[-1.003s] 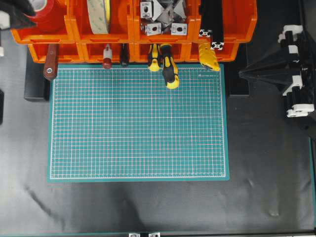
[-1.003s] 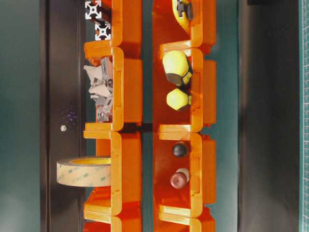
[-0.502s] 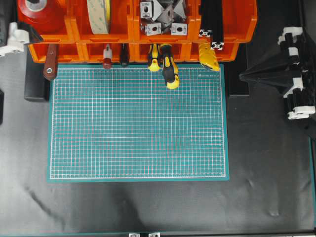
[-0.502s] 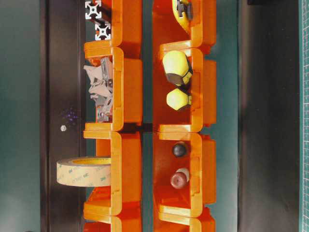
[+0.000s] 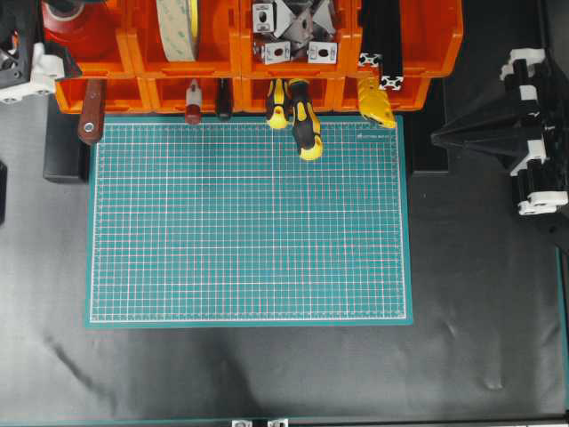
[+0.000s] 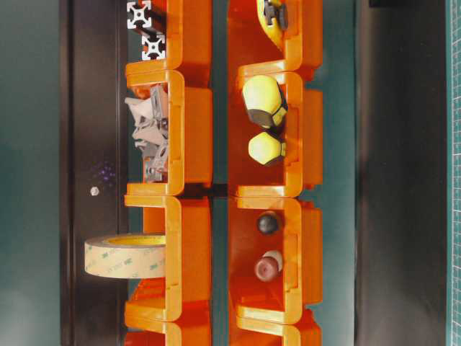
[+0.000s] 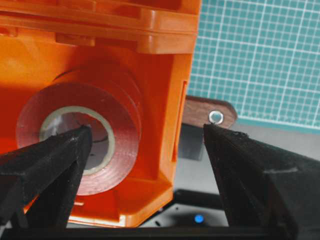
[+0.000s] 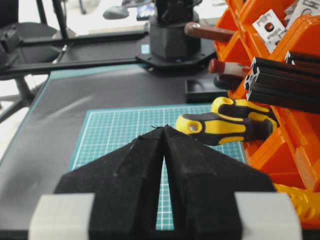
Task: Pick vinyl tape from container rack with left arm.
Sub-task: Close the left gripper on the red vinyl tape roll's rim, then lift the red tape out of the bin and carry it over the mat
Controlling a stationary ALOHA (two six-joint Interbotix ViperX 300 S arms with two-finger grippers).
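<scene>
- Your left gripper [image 7: 145, 150] stands with its jaws wide apart. Half a second ago they were already spread; a second ago the hand sat over the red roll at the rack's far-left corner and hid most of it.
- The vinyl tape [image 7: 77, 137] lies flat in the far-left upper bin of the container rack [image 7: 165, 65]. It is loose: nothing clamps it.
- Relative to your left hand: the left finger [image 7: 50, 165] lies across the roll's white core; the right finger [image 7: 250, 175] sits outside the bin wall, on the mat side. The jaws straddle the wall, not the roll.
- In the overhead view the left hand [image 5: 27, 62] has slid toward the mat, so the roll [image 5: 76, 22] shows more than a second ago.
- Judgement: no grasp has been kept, and the pick is still to do. You need to shift the hand left so both fingers bracket the roll inside the bin.
- Risk: closing now would pinch the orange wall.
- Your right gripper [image 8: 165, 145] is parked far right, its jaws pressed together on nothing.
</scene>
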